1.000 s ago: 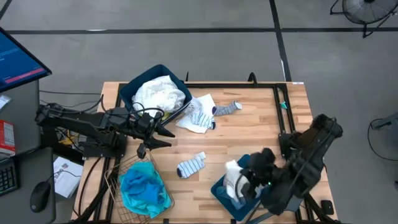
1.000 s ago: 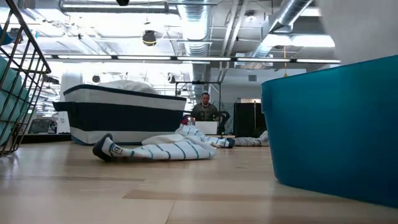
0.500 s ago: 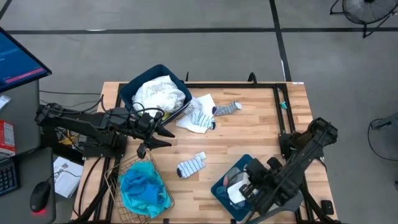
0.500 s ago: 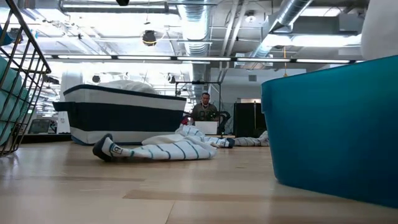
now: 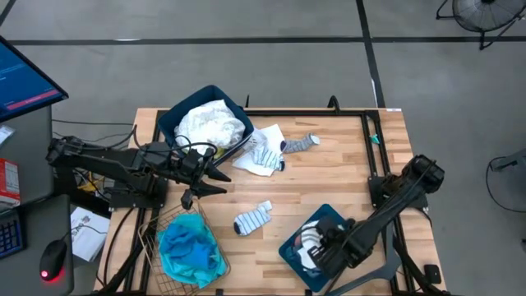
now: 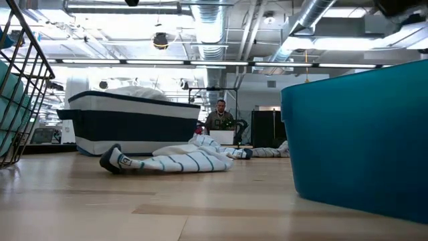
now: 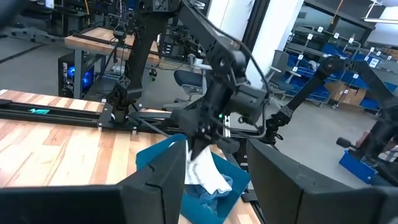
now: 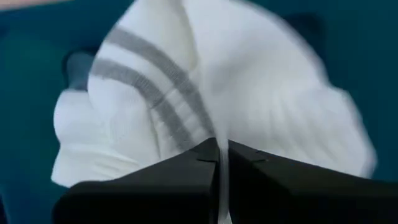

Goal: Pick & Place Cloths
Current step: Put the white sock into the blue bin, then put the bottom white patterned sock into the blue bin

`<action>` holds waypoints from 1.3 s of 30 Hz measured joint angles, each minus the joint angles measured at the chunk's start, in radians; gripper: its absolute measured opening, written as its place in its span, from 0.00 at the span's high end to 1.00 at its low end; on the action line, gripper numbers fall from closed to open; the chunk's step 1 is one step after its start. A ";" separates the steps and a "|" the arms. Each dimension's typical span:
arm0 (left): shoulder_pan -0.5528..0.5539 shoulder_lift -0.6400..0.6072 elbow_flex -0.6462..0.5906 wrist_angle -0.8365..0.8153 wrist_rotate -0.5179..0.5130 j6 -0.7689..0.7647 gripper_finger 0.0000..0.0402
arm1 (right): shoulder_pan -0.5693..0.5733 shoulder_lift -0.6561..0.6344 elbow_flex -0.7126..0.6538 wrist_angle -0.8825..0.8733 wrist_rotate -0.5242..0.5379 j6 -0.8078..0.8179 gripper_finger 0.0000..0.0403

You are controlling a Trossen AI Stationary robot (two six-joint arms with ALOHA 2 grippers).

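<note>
So the right gripper is down inside the dark blue plastic bin at the near right corner of the wooden table, fingers pinched tight on a white sock with grey stripes. Makes sense it's that low, since letting go inside the walls means the fabric lands in the bin instead of draping over the rim. From the left wrist view the sock hangs below the jaws, and I think its tail already touches the stuff in the bin, hard to be sure.

The left gripper waits over the left side of the table, fingers partly apart, holding nothing, between the wire mesh basket with the big turquoise garment and the second blue bin piled with white cloth.

Still loose on the table: 1 small striped sock mid-table, a striped cloth bundle and a grey sock farther back.
</note>
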 joint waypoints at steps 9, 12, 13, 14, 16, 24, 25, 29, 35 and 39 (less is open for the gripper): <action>0.000 0.000 0.000 0.000 -0.045 0.011 0.62 | -0.022 0.000 -0.119 0.154 -0.072 0.014 0.97; 0.000 0.000 0.000 0.000 -0.050 0.044 0.62 | -0.046 -0.001 -0.138 0.155 -0.110 -0.016 0.90; 0.000 0.000 0.000 0.000 -0.051 0.060 0.62 | -0.055 -0.001 -0.143 0.157 -0.126 -0.039 0.87; 0.000 0.000 0.000 0.000 -0.050 0.069 0.62 | -0.064 -0.001 -0.147 0.163 -0.145 -0.062 0.84; 0.000 0.000 -0.001 0.000 -0.050 0.092 0.62 | -0.083 -0.001 -0.151 0.169 -0.175 -0.111 0.75; 0.000 0.011 -0.002 0.002 -0.045 0.210 0.56 | -0.161 -0.044 -0.091 0.171 -0.200 -0.253 0.35; 0.000 0.016 -0.002 -0.003 -0.045 0.220 0.54 | -0.169 -0.058 -0.072 0.152 -0.196 -0.263 0.32; 0.000 0.074 -0.002 0.002 -0.043 0.224 0.43 | -0.192 -0.107 0.027 0.049 -0.189 -0.314 0.27; 0.000 0.238 -0.002 0.003 -0.043 0.225 0.31 | -0.188 -0.144 0.165 -0.126 -0.175 -0.337 0.28; -0.006 0.376 -0.002 0.003 -0.046 0.216 0.29 | -0.172 -0.146 0.209 -0.179 -0.116 -0.335 0.28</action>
